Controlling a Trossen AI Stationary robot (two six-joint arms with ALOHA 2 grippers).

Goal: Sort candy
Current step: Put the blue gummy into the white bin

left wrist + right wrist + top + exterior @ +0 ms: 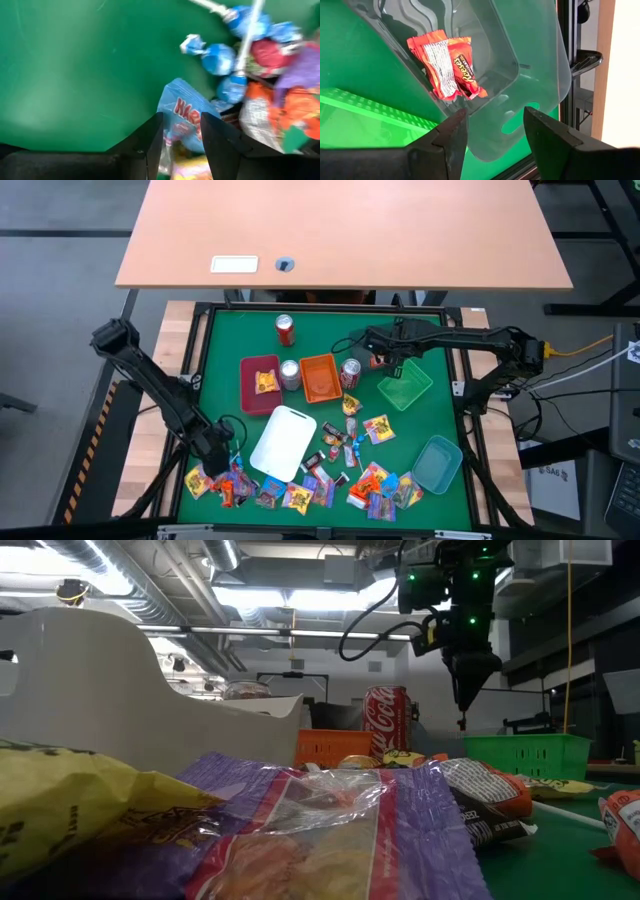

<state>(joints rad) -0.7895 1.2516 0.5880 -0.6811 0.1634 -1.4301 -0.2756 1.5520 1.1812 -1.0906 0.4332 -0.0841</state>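
Note:
The candy (300,480) lies in a loose pile of bright wrappers along the near part of the green mat. My left gripper (228,455) points down over the pile's left end. In its wrist view it is open (181,145), with a finger on each side of a blue packet (182,112) that lies beside blue lollipops (220,57). My right gripper (388,363) hangs open above the green tray (405,385), with nothing between its fingers (495,125). Orange-red Reese's wrappers (447,65) show against a grey tray at the back. They lie in it. My left gripper comes at the blue packet's near end (175,132) from above, and its fingers (150,145) stand on either side of that end. Whether they touch it cannot be told. The packet lies on the pile.
A dark red tray (262,385) holding yellow candy, an orange tray (320,377) and a white tray (284,442) stand mid-table. The teal tray (437,463) sits near right. A red can (285,330), a silver can (290,373) and another can (350,372) stand among them.

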